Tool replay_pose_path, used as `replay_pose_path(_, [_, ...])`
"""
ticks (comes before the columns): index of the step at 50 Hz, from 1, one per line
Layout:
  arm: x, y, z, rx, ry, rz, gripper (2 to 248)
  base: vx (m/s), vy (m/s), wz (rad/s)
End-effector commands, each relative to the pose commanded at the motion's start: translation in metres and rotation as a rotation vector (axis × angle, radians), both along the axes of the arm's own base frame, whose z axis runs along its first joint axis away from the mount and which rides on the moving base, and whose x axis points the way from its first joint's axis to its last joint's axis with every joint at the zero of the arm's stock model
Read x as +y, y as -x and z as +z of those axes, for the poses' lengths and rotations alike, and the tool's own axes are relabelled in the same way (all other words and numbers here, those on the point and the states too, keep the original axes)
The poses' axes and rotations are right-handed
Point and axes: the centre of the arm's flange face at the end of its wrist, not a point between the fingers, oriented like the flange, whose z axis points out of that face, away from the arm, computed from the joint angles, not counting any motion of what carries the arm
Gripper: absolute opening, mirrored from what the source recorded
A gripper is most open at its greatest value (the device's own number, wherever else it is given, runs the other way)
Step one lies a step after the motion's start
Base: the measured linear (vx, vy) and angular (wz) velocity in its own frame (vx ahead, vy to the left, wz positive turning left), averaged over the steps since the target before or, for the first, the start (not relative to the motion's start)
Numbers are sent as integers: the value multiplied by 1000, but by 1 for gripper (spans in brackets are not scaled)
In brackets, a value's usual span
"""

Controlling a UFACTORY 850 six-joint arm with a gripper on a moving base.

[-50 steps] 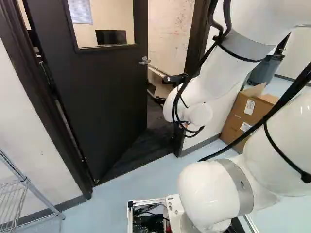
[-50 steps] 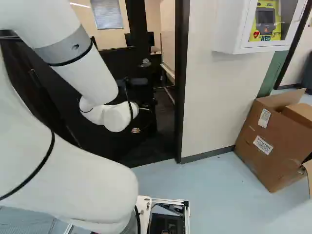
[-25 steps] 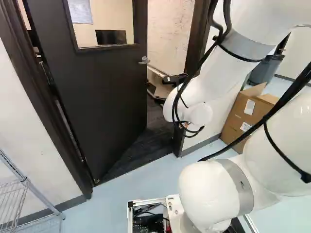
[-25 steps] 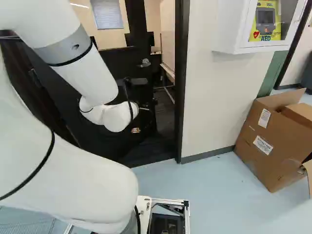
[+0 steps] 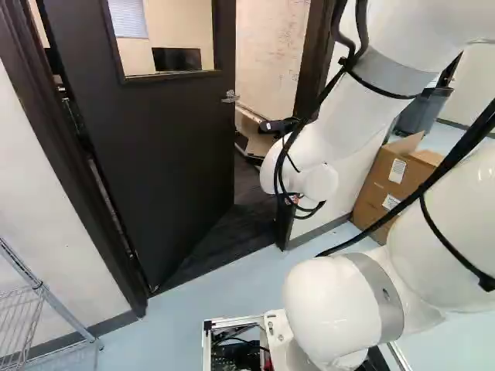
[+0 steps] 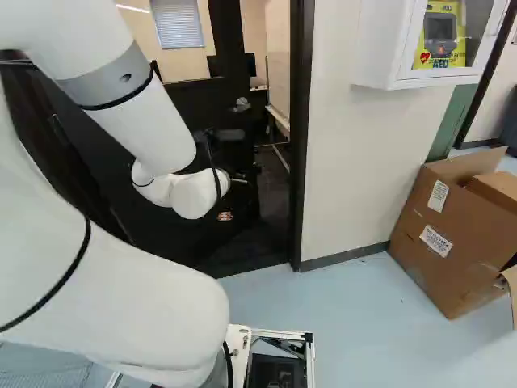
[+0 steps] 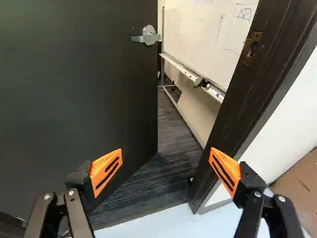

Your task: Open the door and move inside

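The black door (image 5: 174, 147) stands partly open, turned inward into the room, and in the left base view a gap is seen between its free edge and the dark door frame (image 7: 233, 94). The metal handle (image 7: 147, 35) is near the free edge of the door, below the level of the window (image 5: 166, 35) in it. The white arm (image 5: 332, 147) reaches forward to the doorway. The hand (image 6: 224, 216) is mostly hidden behind the arm in the right base view, but the wrist view shows it well: the hand (image 7: 166, 152) is spread wide, with nothing pinched between its orange pads (image 7: 106, 171). One finger appears in front of the door, the other in front of the door frame, and the handle is well apart from both. Between the fingers one sees the dark carpet (image 7: 161, 173), and beyond it a whiteboard (image 7: 203, 29) with a tray (image 7: 185, 73) along its lower edge. A metal plate (image 7: 252, 48) is set in the door frame. In the right base view, an open cardboard box (image 6: 444, 234) stands on the pale blue floor (image 6: 363, 323), and a white cabinet (image 6: 376, 48) hangs on the wall (image 6: 347, 162).
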Motion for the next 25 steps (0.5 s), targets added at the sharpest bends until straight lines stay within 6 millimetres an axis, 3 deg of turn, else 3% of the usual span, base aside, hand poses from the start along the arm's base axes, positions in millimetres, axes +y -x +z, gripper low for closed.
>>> replay_pose_path(25, [0, 0, 0, 0, 0, 0, 247, 21, 29, 80])
